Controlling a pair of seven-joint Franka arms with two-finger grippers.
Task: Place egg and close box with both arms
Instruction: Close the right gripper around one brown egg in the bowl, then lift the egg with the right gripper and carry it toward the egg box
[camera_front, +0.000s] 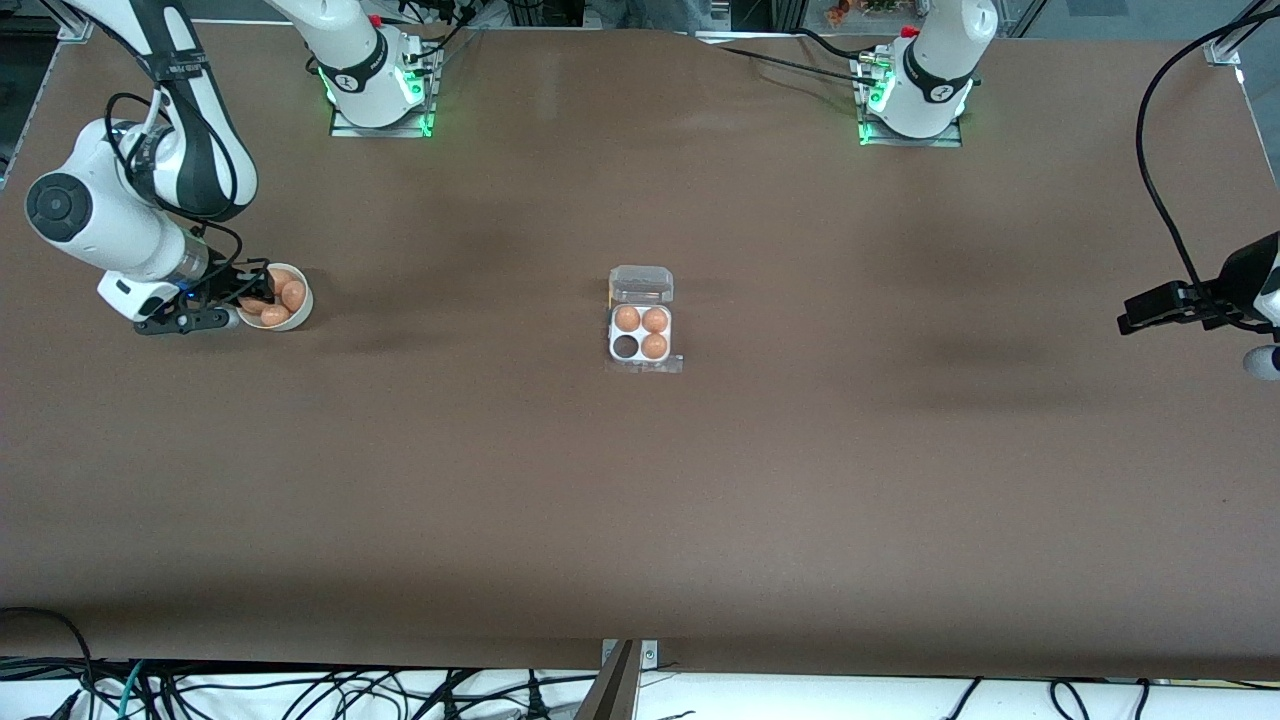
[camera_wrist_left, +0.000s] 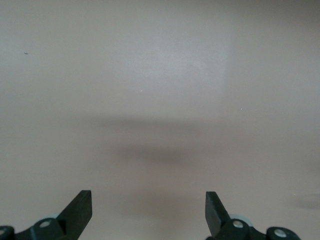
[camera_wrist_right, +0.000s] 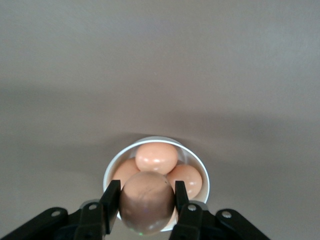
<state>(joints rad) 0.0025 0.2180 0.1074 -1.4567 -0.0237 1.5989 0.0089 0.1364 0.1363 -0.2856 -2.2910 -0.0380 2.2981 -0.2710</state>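
Note:
The box (camera_front: 641, 332) sits mid-table with its clear lid (camera_front: 641, 285) open and tilted back toward the arms' bases. Three brown eggs fill three cells; the cell nearest the front camera toward the right arm's end (camera_front: 626, 347) is empty. My right gripper (camera_front: 252, 295) is over a white bowl (camera_front: 296, 322) of eggs at the right arm's end. In the right wrist view it (camera_wrist_right: 146, 200) is shut on an egg (camera_wrist_right: 146, 202), just above the bowl (camera_wrist_right: 200, 167). My left gripper (camera_front: 1135, 322) waits open and empty at the left arm's end; it (camera_wrist_left: 148, 210) faces bare table.
The brown table (camera_front: 640, 500) spreads wide around the box. Several eggs (camera_front: 290, 290) lie in the bowl. Black cables hang near the left arm at the table's edge (camera_front: 1160, 190). Both arm bases stand at the edge farthest from the front camera.

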